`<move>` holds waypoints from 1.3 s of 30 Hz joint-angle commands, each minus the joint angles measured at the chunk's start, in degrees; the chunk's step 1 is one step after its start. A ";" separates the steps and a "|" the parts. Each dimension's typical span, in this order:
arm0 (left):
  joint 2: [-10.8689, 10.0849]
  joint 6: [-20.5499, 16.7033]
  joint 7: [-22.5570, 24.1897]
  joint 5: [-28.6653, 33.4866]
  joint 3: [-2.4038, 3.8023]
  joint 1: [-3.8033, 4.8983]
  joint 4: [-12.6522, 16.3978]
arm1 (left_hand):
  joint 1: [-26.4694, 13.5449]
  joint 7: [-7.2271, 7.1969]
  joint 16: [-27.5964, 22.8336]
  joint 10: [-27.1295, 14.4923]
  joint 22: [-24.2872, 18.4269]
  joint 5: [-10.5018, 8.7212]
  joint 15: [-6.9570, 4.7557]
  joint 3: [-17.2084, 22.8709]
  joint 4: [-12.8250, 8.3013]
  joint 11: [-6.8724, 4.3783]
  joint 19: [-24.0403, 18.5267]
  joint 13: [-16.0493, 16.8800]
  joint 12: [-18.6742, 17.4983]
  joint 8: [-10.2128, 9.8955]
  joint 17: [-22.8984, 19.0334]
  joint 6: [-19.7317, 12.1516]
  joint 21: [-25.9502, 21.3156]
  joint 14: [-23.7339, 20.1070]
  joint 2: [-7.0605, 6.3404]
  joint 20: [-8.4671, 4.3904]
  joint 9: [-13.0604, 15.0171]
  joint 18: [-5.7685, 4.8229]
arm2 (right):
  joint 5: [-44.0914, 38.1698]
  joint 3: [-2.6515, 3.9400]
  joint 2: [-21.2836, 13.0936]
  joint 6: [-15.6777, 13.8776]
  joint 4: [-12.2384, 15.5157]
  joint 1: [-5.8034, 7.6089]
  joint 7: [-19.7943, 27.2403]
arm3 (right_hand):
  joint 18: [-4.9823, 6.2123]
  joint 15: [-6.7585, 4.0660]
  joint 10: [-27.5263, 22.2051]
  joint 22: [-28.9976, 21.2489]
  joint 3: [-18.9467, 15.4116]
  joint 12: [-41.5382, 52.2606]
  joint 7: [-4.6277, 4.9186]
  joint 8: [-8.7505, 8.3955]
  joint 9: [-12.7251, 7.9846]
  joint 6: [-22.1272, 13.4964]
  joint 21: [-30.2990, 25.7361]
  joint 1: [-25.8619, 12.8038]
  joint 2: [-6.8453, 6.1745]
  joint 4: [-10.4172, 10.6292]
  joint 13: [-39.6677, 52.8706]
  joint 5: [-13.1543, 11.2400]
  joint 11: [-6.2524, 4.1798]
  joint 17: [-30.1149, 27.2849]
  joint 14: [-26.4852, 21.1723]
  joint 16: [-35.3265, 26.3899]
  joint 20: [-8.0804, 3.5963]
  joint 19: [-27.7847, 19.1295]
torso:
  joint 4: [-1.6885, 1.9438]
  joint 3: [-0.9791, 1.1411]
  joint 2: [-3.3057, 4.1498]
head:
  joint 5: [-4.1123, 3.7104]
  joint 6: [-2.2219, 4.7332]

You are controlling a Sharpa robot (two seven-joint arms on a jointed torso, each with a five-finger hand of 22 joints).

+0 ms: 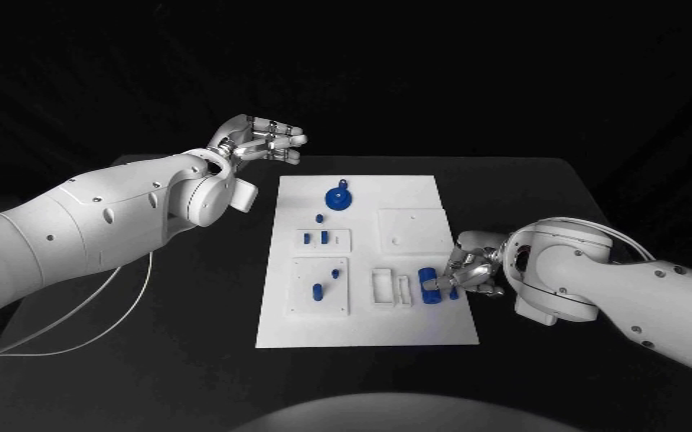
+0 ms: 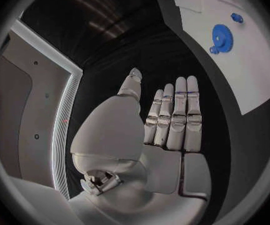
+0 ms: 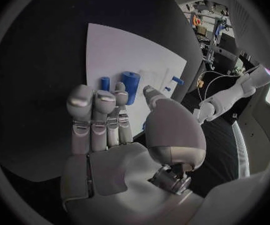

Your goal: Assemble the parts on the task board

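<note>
Blue cylinder part (image 1: 427,285) on white task board (image 1: 418,327), right hand (image 1: 470,270) beside

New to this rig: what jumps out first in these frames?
The white rectangular task board glows mid-table against the black table, dotted with small blue parts; the blue round gear near its far edge draws the eye. The silver right hand sits at the board's right edge beside a blue cylinder, not visibly gripping it. The silver left hand hangs off the board's far-left corner, fingers straight, holding nothing.
</note>
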 commanded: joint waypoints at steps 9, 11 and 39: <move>0.23 1.51 0.20 0.58 -0.04 -0.02 0.21 | -0.82 0.98 -0.10 -0.09 -0.45 0.15 0.24 0.05 0.55 0.21 0.50 0.08 0.19 -0.05 0.08 -0.39 0.59 0.40 0.03 -0.11 0.02 -0.62 | -6.39 -1.65 1.86 -0.98 -1.33 -0.06 -0.53 | -0.27 -0.22 -0.24 2.44 0.09 -0.39 0.01 0.06 1.81 -0.71 -0.11 -0.02 -1.15 1.84 -0.03 -2.36 0.08 0.36 0.20 -0.26 -0.11 3.43 | -0.05 -0.02 0.03 | 0.42 0.02; 0.24 1.76 0.08 0.58 -0.05 -0.02 0.26 | -0.82 0.99 -0.10 -0.04 -0.57 0.19 0.24 0.06 0.55 0.21 0.49 0.08 0.20 -0.04 0.07 -0.40 0.64 0.42 0.16 -0.10 0.03 -0.60 | -6.80 -1.75 2.28 -1.21 -1.67 -0.06 -0.56 | -0.27 -0.21 -0.26 2.44 0.08 -0.43 0.00 0.07 1.88 -0.69 -0.11 -0.11 -1.20 1.99 -0.05 -2.78 0.08 0.35 0.19 -0.31 -0.11 3.43 | -0.02 -0.06 0.03 | 0.36 0.01; 0.15 4.00 -1.78 -0.12 -0.26 -0.02 0.36 | -0.71 1.77 -0.10 -0.70 -1.16 0.49 0.30 0.16 0.11 0.56 0.51 0.08 0.20 -0.05 0.05 -1.91 1.06 0.52 0.66 -0.05 0.01 -0.49 | -7.51 -4.36 5.63 -5.38 -4.77 -0.02 -1.17 | -0.73 -0.72 -0.17 3.30 25.93 -0.15 -0.66 0.16 6.40 -1.58 1.56 -6.45 4.58 -19.91 0.36 12.94 -0.65 1.00 0.35 -0.06 -0.59 3.54 | -0.07 -0.09 0.03 | 1.14 -0.20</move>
